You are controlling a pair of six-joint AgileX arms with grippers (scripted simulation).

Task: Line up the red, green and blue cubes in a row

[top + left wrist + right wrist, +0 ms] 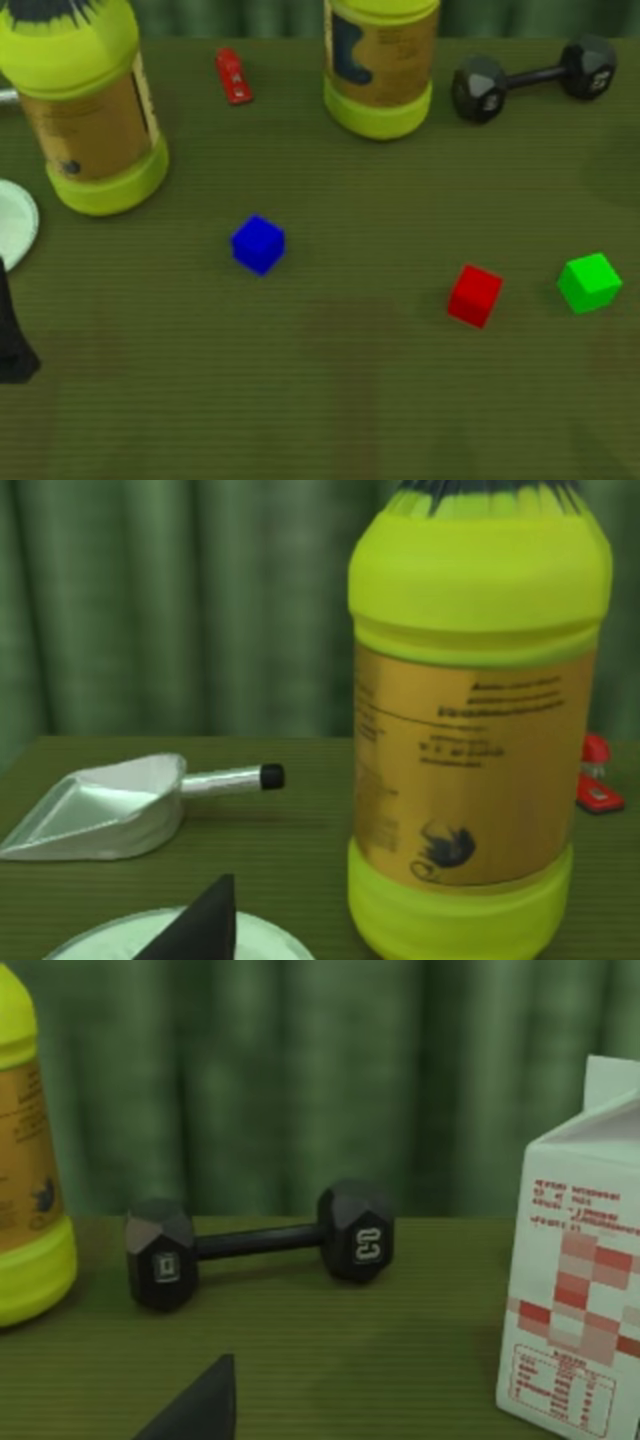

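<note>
1. A dull olive-green surface (330, 400) stands before a green curtain (300, 1080).
2. Writing: the two yellow bottles (85, 110) (380, 65) carry tan labels with dark print too small to read; the dumbbell (260, 1242) shows marks on its ends, one like "CO"; the white carton (580, 1290) has red print that cannot be read.
3. Count: three cubes, two bottles, one dumbbell, one carton, one scoop (120, 805), one white plate (12, 222), one flat red piece (233, 76).
4. The cubes are small, plain and equal in size. The blue cube (259, 244) sits left of centre; the red cube (475, 294) lies well right of it, with the green cube (589, 282) near it, farther right. None touch.
5. The left arm (12, 340) shows at the left edge; the right arm is out of the top view. Whether either arm's fingers are wide or narrow I cannot tell.
</note>
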